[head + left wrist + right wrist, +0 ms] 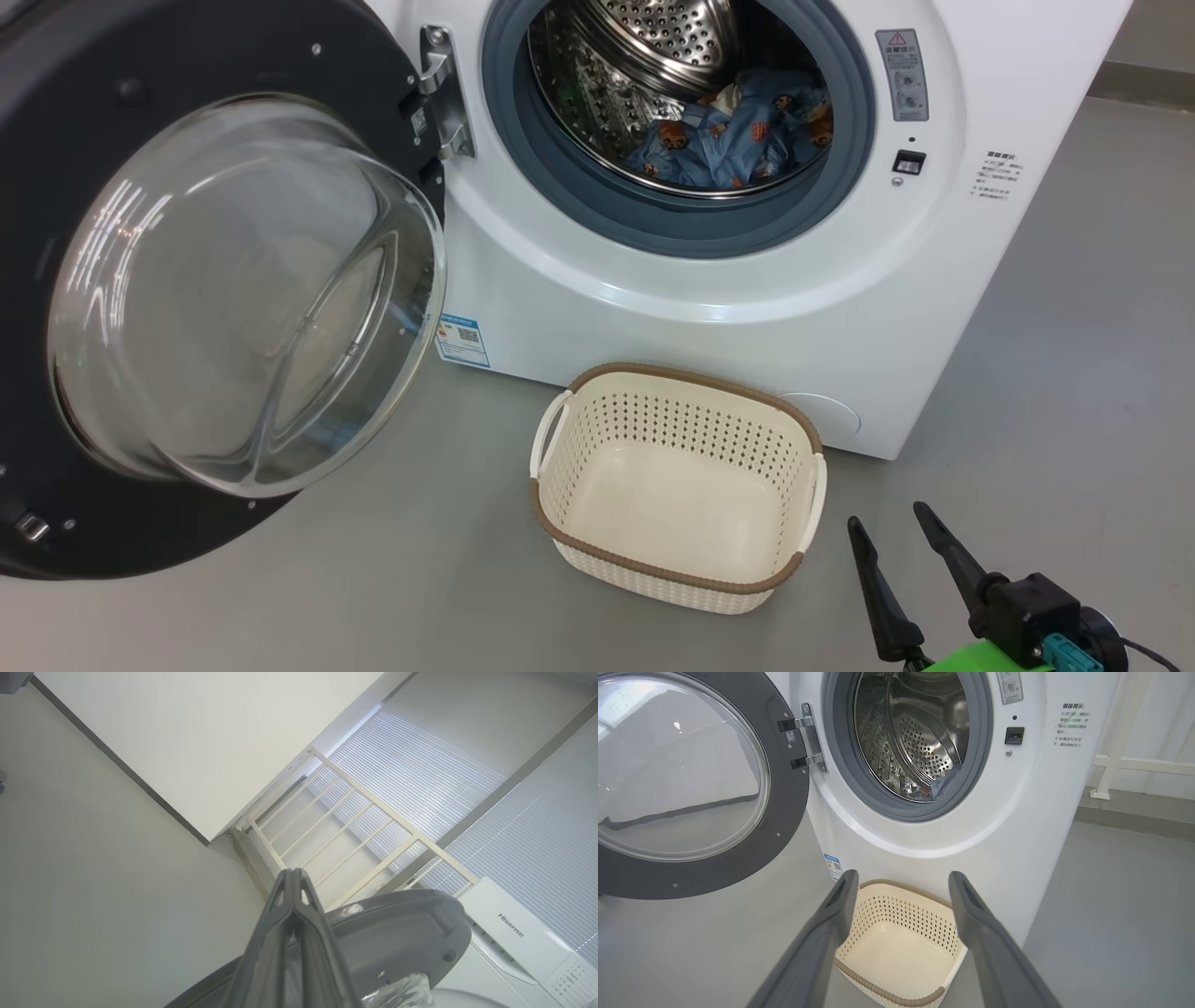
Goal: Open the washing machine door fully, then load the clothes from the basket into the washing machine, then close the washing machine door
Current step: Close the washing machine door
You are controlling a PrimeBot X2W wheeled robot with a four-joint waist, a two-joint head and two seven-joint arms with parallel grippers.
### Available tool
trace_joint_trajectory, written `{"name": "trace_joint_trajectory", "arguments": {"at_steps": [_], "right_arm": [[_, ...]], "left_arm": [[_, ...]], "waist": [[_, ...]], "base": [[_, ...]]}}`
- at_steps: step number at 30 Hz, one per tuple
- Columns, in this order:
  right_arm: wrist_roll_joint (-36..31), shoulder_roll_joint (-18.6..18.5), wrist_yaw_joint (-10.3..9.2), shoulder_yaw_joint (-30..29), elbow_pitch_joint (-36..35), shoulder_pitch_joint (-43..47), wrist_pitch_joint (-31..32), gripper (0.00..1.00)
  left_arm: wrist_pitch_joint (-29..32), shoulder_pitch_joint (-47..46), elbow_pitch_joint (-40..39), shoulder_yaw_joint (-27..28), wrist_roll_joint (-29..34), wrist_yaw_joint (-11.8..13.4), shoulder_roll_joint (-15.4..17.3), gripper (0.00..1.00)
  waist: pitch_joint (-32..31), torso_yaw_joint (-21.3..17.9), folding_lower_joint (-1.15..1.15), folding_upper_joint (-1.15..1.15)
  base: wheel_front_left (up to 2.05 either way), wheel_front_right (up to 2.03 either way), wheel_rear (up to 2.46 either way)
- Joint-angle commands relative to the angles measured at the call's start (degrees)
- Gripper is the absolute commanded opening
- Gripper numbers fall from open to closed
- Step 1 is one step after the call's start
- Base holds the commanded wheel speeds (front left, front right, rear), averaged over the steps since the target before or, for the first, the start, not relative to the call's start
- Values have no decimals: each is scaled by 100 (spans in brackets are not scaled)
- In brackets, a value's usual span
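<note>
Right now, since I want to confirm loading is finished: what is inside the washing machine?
Inside the washing machine, the clothes, blue with orange-brown prints and a cream patch, lie heaped at the bottom of the steel drum. Anything beneath that heap is covered.

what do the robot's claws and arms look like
Right claw: two long, black, tapering fingers on a black block, with a bright green housing, a teal connector and a thin black cable behind. Left claw: dark grey fingers with slot cut-outs near the tips.
</note>
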Motion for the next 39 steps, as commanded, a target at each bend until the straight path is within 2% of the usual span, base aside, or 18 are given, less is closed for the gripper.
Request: {"name": "trace_joint_trajectory", "arguments": {"at_steps": [1, 3, 4, 13, 18, 22, 30, 34, 39], "right_arm": [[32, -21, 52, 189, -148, -272, -69, 100], [25, -21, 52, 204, -145, -311, -69, 100], [25, -21, 52, 204, -145, -311, -69, 100], [28, -21, 52, 233, -125, -389, -69, 100], [6, -21, 52, 240, -103, -413, -69, 100], [12, -21, 52, 277, -73, -461, -69, 100], [36, -21, 52, 266, -72, -480, -69, 100], [70, -21, 52, 265, -65, -453, -69, 100], [104, -21, 52, 281, -38, -426, -69, 100]], "left_arm": [[176, -456, 77, 314, -310, -27, 461, 0], [475, -845, 510, 510, -739, -22, 798, 0], [475, -845, 510, 510, -739, -22, 798, 0], [1327, -1806, 2113, 875, -1604, 158, 1704, 0], [1976, -2087, 2848, 1028, -2057, 282, 2031, 0], [2351, -2119, 3215, 1060, -2191, 321, 2273, 0], [3152, -2097, 3403, 905, -2384, 218, 2374, 0], [3448, -2052, 3371, 832, -2464, 162, 2313, 0], [3682, -1919, 3373, 750, -2465, 238, 2248, 0]], "waist": [[17, -39, 0, 0], [48, -84, 0, 0], [48, -84, 0, 0], [127, -254, 0, 0], [170, -358, 0, 0], [181, -468, 0, 0], [180, -584, 0, 0], [154, -603, 0, 0], [118, -610, 0, 0]], "base": [[0, 0, 0], [0, 0, 0], [0, 0, 0], [0, 0, 0], [0, 0, 0], [0, 0, 0], [0, 0, 0], [0, 0, 0], [0, 0, 0]]}}
